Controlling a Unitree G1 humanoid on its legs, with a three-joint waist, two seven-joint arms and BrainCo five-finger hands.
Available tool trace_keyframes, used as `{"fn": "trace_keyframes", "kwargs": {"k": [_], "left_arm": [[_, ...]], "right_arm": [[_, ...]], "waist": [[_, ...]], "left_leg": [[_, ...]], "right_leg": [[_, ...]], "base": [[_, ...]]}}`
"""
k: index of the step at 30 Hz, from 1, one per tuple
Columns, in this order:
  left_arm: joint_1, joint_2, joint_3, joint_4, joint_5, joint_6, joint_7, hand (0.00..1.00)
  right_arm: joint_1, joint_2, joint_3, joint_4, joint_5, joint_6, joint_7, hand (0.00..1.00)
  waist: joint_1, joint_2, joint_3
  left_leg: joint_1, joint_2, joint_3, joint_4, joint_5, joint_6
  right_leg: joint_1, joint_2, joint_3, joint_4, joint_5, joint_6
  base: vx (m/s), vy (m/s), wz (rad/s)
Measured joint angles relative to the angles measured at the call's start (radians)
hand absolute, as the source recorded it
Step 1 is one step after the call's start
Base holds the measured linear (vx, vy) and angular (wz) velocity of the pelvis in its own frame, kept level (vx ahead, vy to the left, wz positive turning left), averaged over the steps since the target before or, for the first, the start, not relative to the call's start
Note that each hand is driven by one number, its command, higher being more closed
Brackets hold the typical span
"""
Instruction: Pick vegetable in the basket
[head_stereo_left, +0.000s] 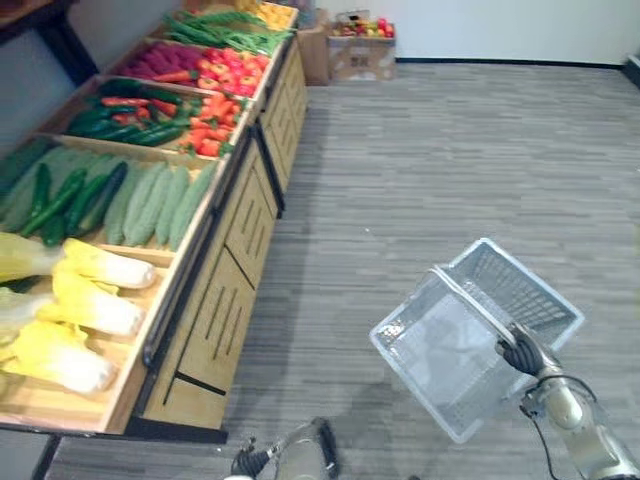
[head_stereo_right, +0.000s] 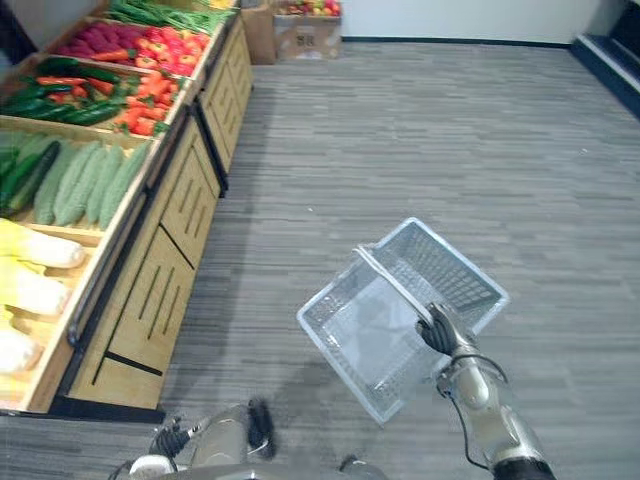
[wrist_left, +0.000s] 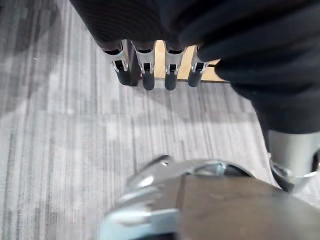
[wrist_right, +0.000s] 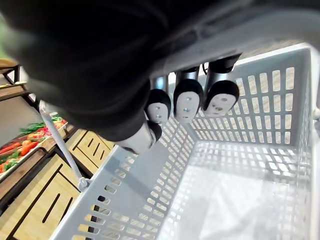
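Observation:
A pale grey plastic basket (head_stereo_left: 440, 350) hangs tilted above the grey floor at the lower right, with nothing inside it (wrist_right: 240, 170). My right hand (head_stereo_left: 525, 352) is shut on its handle, fingers (wrist_right: 185, 102) curled over the bar. To the left stands a wooden produce stand (head_stereo_left: 235, 235) with yellow-white cabbages (head_stereo_left: 85, 300), pale green gourds (head_stereo_left: 150, 205), dark cucumbers (head_stereo_left: 70, 195) and red peppers (head_stereo_left: 205, 125). My left hand (head_stereo_left: 250, 462) hangs low at the bottom edge, near the stand's foot, with its fingers (wrist_left: 148, 75) straight and holding nothing.
More bins with red, purple and green produce run along the stand to the far left (head_stereo_left: 215, 60). Cardboard boxes (head_stereo_left: 360, 50) with fruit sit by the back wall. Open grey floor (head_stereo_left: 450, 160) spreads to the right of the stand.

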Motion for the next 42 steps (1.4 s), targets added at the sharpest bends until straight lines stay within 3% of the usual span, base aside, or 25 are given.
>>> {"fn": "trace_keyframes", "kwargs": {"k": [1, 3, 4, 7, 8, 10, 11, 12, 13, 15, 16, 18, 19, 21, 22, 26, 27, 28, 29, 30, 32, 34, 37, 39, 42], "left_arm": [[0.002, 0.006, 0.008, -0.002, 0.002, 0.005, -0.001, 0.00], [0.000, 0.021, 0.029, -0.006, 0.004, 0.012, -0.004, 0.00], [0.005, 0.021, 0.053, 0.001, 0.004, 0.015, -0.008, 0.00], [0.015, 0.019, 0.063, -0.002, 0.025, 0.018, -0.013, 0.00], [0.015, 0.016, 0.072, -0.001, 0.031, 0.020, -0.014, 0.00], [0.033, 0.018, 0.075, -0.010, 0.030, 0.021, -0.014, 0.00], [0.048, 0.030, 0.072, -0.026, 0.029, 0.027, -0.013, 0.00], [0.053, 0.049, 0.058, -0.046, 0.026, 0.039, -0.014, 0.00], [0.053, 0.058, 0.050, -0.056, 0.023, 0.041, -0.013, 0.00], [0.022, 0.071, 0.007, -0.112, 0.021, 0.041, 0.001, 0.00], [0.010, 0.071, 0.000, -0.124, 0.020, 0.041, 0.010, 0.00], [-0.043, 0.076, -0.043, -0.202, -0.010, 0.040, 0.023, 0.00], [-0.049, 0.075, -0.056, -0.223, -0.024, 0.040, 0.028, 0.00], [-0.073, 0.071, -0.101, -0.296, -0.059, 0.031, 0.045, 0.00], [-0.091, 0.068, -0.140, -0.338, -0.059, 0.019, 0.052, 0.00], [-0.124, 0.047, -0.180, -0.343, -0.053, -0.008, 0.053, 0.00], [-0.120, 0.049, -0.180, -0.338, -0.048, -0.009, 0.053, 0.00], [-0.113, 0.061, -0.179, -0.321, -0.047, -0.010, 0.054, 0.00], [-0.117, 0.029, -0.159, -0.243, -0.046, -0.008, 0.055, 0.00], [-0.106, 0.020, -0.155, -0.217, -0.046, -0.010, 0.052, 0.00], [-0.056, -0.018, -0.076, -0.132, -0.049, -0.002, 0.054, 0.00], [-0.040, -0.020, -0.019, -0.102, -0.060, -0.002, 0.054, 0.00], [-0.013, -0.021, 0.043, -0.057, -0.066, 0.002, 0.054, 0.00], [0.012, -0.034, 0.078, -0.044, -0.069, 0.014, 0.053, 0.00], [0.028, -0.049, 0.134, -0.029, -0.069, 0.022, 0.054, 0.00]], "right_arm": [[-0.011, 0.010, 0.020, 0.007, 0.001, -0.002, -0.001, 1.00], [-0.061, 0.010, 0.050, 0.030, -0.001, -0.005, 0.000, 1.00], [-0.101, 0.010, 0.091, 0.057, -0.003, -0.005, 0.004, 1.00], [-0.142, 0.021, 0.145, 0.063, -0.003, -0.013, 0.009, 1.00], [-0.148, 0.044, 0.146, 0.063, -0.002, -0.016, 0.009, 1.00], [-0.162, 0.069, 0.175, 0.066, -0.003, -0.014, 0.009, 1.00], [-0.167, 0.085, 0.196, 0.066, -0.006, -0.014, 0.014, 1.00], [-0.157, 0.098, 0.211, 0.081, -0.008, -0.015, 0.016, 1.00], [-0.150, 0.103, 0.214, 0.094, -0.008, -0.016, 0.019, 1.00], [-0.120, 0.104, 0.211, 0.127, -0.010, -0.008, 0.022, 1.00], [-0.111, 0.104, 0.211, 0.134, -0.012, -0.008, 0.024, 1.00], [-0.097, 0.114, 0.194, 0.199, -0.007, -0.009, 0.024, 1.00], [-0.097, 0.122, 0.171, 0.237, -0.007, -0.013, 0.024, 1.00], [-0.103, 0.142, 0.091, 0.361, 0.010, -0.009, 0.019, 1.00], [-0.114, 0.150, -0.010, 0.478, 0.025, -0.006, 0.017, 1.00], [-0.121, 0.157, -0.297, 0.703, 0.090, 0.035, -0.009, 1.00], [-0.112, 0.159, -0.373, 0.747, 0.114, 0.045, -0.022, 1.00], [-0.102, 0.169, -0.427, 0.769, 0.137, 0.054, -0.031, 1.00], [-0.113, 0.149, -0.473, 0.792, 0.158, 0.075, -0.040, 1.00], [-0.122, 0.149, -0.485, 0.800, 0.165, 0.078, -0.047, 1.00], [-0.171, 0.157, -0.488, 0.808, 0.179, 0.084, -0.048, 1.00], [-0.181, 0.163, -0.487, 0.808, 0.189, 0.085, -0.052, 1.00], [-0.176, 0.162, -0.494, 0.808, 0.196, 0.099, -0.068, 1.00], [-0.178, 0.155, -0.524, 0.807, 0.208, 0.096, -0.095, 1.00], [-0.171, 0.154, -0.567, 0.806, 0.215, 0.097, -0.110, 1.00]], "waist": [[0.011, -0.038, 0.006], [0.023, -0.067, 0.021], [0.026, -0.075, 0.025], [0.033, -0.080, 0.025], [0.038, -0.083, 0.022], [0.046, -0.097, 0.019], [0.041, -0.120, 0.020], [0.021, -0.143, 0.018], [0.013, -0.148, 0.016], [-0.004, -0.155, 0.016], [-0.007, -0.155, 0.016], [-0.016, -0.152, 0.016], [-0.022, -0.149, 0.017], [-0.027, -0.137, 0.015], [-0.026, -0.131, 0.016], [-0.027, -0.104, 0.015], [-0.030, -0.117, 0.010], [-0.037, -0.150, 0.006], [-0.040, -0.098, 0.012], [-0.042, -0.083, 0.008], [-0.039, -0.043, 0.005], [-0.038, -0.048, 0.009], [-0.042, -0.063, 0.018], [-0.045, -0.056, 0.015], [-0.070, -0.037, 0.016]], "left_leg": [[-0.019, -0.020, 0.007, 0.036, -0.037, -0.005], [-0.063, -0.020, 0.014, 0.144, -0.094, 0.042], [-0.058, -0.007, 0.061, 0.190, -0.121, 0.076], [0.000, 0.003, 0.144, 0.184, -0.172, 0.094], [0.033, -0.002, 0.154, 0.142, -0.187, 0.083], [0.091, -0.018, 0.176, 0.071, -0.188, 0.073], [0.133, -0.045, 0.166, 0.038, -0.190, 0.069], [0.183, -0.080, 0.125, 0.006, -0.191, 0.069], [0.202, -0.097, 0.094, -0.004, -0.192, 0.068], [0.275, -0.139, -0.017, -0.034, -0.209, 0.080], [0.290, -0.147, -0.052, -0.041, -0.210, 0.081], [0.317, -0.165, -0.182, -0.058, -0.213, 0.079], [0.318, -0.167, -0.218, -0.058, -0.215, 0.076], [0.317, -0.167, -0.329, -0.051, -0.224, 0.061], [0.313, -0.168, -0.432, -0.029, -0.229, 0.039], [0.296, -0.162, -0.664, 0.024, -0.270, -0.031], [0.284, -0.168, -0.712, 0.045, -0.288, -0.061], [0.271, -0.181, -0.736, 0.059, -0.304, -0.089], [0.260, -0.120, -0.758, 0.061, -0.313, -0.127], [0.248, -0.096, -0.743, 0.058, -0.294, -0.148], [0.249, -0.002, -0.699, -0.014, -0.225, -0.202], [0.253, 0.024, -0.688, -0.051, -0.165, -0.214], [0.259, 0.030, -0.502, -0.053, -0.077, -0.183], [0.263, 0.041, -0.283, -0.086, -0.034, -0.151], [0.276, 0.049, -0.063, -0.150, -0.017, -0.141]], "right_leg": [[-0.003, -0.019, 0.019, -0.006, -0.004, -0.009], [0.012, -0.033, 0.045, -0.029, 0.016, 0.021], [0.033, -0.041, 0.057, -0.029, 0.035, 0.037], [0.035, -0.058, 0.087, 0.048, 0.058, 0.047], [-0.002, -0.072, 0.092, 0.151, 0.057, 0.049], [-0.132, -0.128, 0.115, 0.448, 0.072, 0.161], [-0.224, -0.174, 0.161, 0.661, 0.148, 0.212], [-0.293, -0.204, 0.205, 0.840, 0.263, 0.221], [-0.316, -0.211, 0.214, 0.914, 0.273, 0.220], [-0.398, -0.209, 0.220, 1.053, 0.169, 0.190], [-0.412, -0.210, 0.205, 1.045, 0.138, 0.165], [-0.460, -0.212, 0.163, 0.847, 0.064, 0.047], [-0.460, -0.209, 0.164, 0.758, 0.059, 0.039], [-0.442, -0.185, 0.235, 0.445, 0.068, 0.046], [-0.427, -0.174, 0.340, 0.263, 0.083, 0.064], [-0.411, -0.187, 0.446, 0.143, 0.089, 0.073], [-0.396, -0.191, 0.440, 0.120, 0.112, 0.102], [-0.371, -0.210, 0.396, 0.092, 0.187, 0.099], [-0.359, -0.171, 0.321, 0.120, 0.216, 0.122], [-0.354, -0.158, 0.292, 0.119, 0.205, 0.105], [-0.338, -0.079, 0.222, 0.109, 0.174, 0.053], [-0.329, -0.061, 0.183, 0.117, 0.158, 0.027], [-0.283, -0.069, 0.128, 0.113, 0.140, 0.000], [-0.278, -0.081, 0.102, 0.102, 0.136, -0.005], [-0.266, -0.078, 0.052, 0.076, 0.125, -0.004]], "base": [[0.43, 0.176, 0.21], [0.35, 0.136, 0.18], [0.32, 0.129, 0.15], [0.25, 0.136, 0.00], [0.20, 0.183, -0.22], [0.22, 0.188, -0.13], [0.23, 0.140, 0.40], [0.30, 0.140, 0.71], [0.30, 0.073, 1.26], [0.35, 0.020, 1.52], [0.31, -0.045, 1.54], [0.29, -0.083, 1.63], [0.28, -0.119, 1.72], [0.31, -0.176, 1.74], [0.35, -0.239, 1.75], [0.40, -0.404, 2.06], [0.32, -0.612, 2.10], [0.35, -0.758, 2.12], [0.25, -0.594, 1.55], [0.22, -0.495, 1.05], [0.17, -0.463, 0.60], [0.09, -0.366, 0.56], [0.03, -0.209, 0.53], [-0.07, -0.069, 0.34], [-0.15, 0.048, 0.44]]}}
